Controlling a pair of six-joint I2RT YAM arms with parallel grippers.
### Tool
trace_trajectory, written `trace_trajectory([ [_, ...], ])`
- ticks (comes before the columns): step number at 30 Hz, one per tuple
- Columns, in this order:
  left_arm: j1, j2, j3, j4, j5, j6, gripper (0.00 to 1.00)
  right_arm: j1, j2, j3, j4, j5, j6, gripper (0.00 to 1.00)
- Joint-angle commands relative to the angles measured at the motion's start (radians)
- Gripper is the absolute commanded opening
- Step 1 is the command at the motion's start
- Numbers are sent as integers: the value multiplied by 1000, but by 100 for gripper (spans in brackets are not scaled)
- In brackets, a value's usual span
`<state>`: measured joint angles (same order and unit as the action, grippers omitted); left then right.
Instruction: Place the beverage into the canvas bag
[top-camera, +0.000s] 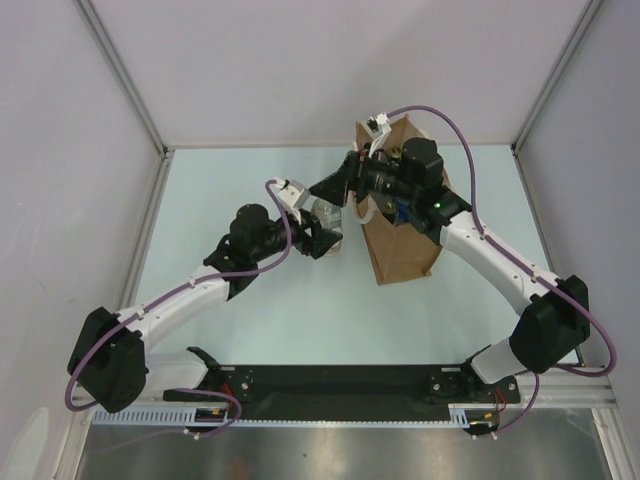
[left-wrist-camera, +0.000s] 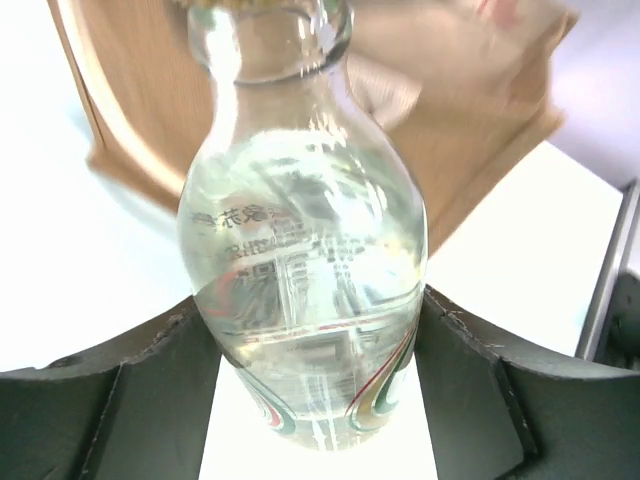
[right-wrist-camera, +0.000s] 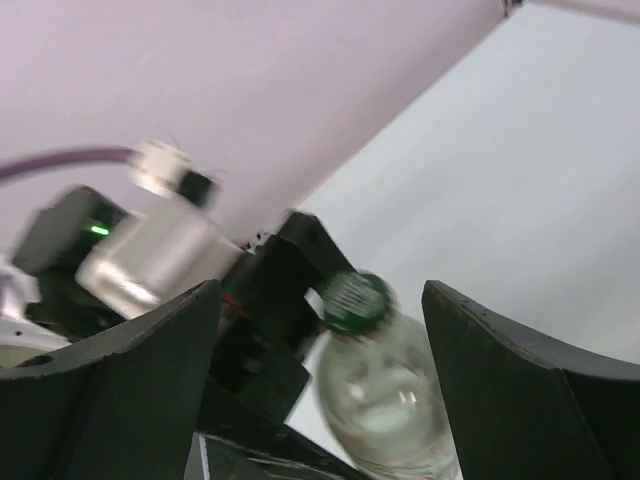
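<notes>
Ok, left fingers (left-wrist-camera: 140, 390) grip the clear green-capped plastic bottle (left-wrist-camera: 300, 250) mid-frame, just left of the tan canvas bag (top-camera: 405, 255), right fingers (right-wrist-camera: 520, 380) wide; lift above the rim, then lower straight in.

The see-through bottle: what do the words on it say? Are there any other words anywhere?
Clear plastic bottle, grey printed characters on its side: too blurred to read.
Round green cap of that bottle, pale marks on top: too blurred to read.
No other text shows in any view.
</notes>
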<state>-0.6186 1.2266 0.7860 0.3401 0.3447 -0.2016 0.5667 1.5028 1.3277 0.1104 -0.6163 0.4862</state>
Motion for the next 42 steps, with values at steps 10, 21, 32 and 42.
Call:
trace_trajectory([
  [10, 14, -73, -48, 163, 56, -27, 0, -11, -67, -4, 32, -14, -27, 85],
  [21, 14, -96, -67, 191, 83, -33, 0, -19, -21, 28, -138, 40, -100, 78],
  [32, 14, -88, -45, 174, 96, -21, 0, 12, 30, 82, -209, 20, -138, 62],
  [42, 16, -81, -42, 174, 93, -19, 0, 25, 34, 111, -233, 7, -190, 18],
])
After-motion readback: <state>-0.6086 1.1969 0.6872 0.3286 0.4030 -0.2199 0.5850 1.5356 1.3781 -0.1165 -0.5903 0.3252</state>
